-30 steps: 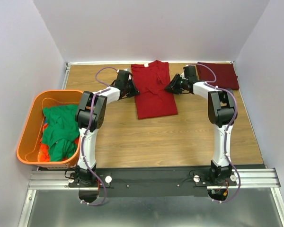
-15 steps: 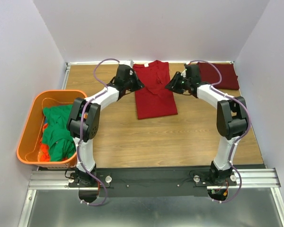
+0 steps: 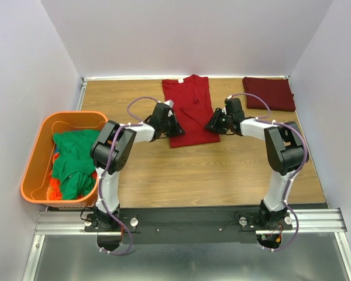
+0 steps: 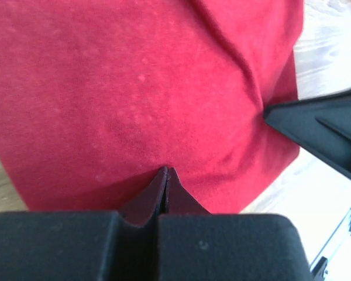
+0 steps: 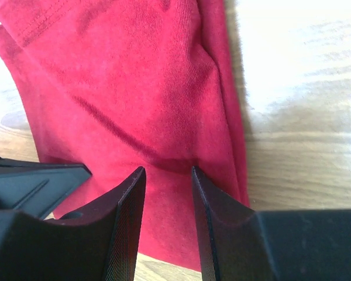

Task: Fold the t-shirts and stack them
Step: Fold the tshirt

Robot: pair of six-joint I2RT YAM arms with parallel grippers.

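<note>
A bright red t-shirt [image 3: 187,102] lies flat as a long strip at the table's far middle, its sides folded in. My left gripper [image 3: 178,131] is shut at its near-left corner; in the left wrist view its tips [image 4: 166,171] press on the red cloth [image 4: 134,76] with nothing between them. At the near-right corner my right gripper [image 3: 210,125] is open, its jaws [image 5: 168,171] standing over the red cloth [image 5: 134,88] close to the hem. A folded dark maroon t-shirt [image 3: 269,93] lies at the far right. Green t-shirts [image 3: 73,161] fill the tub.
The orange plastic tub [image 3: 32,170] sits off the table's left edge. Walls close in on the table's back and both sides. Bare wooden table [image 3: 222,170] stretches between the red shirt and the arm bases. Each wrist view shows the other gripper's black finger nearby.
Both grippers have come down along the red shirt's sides from its upper part to its near corners. The shirt itself lies as before.
</note>
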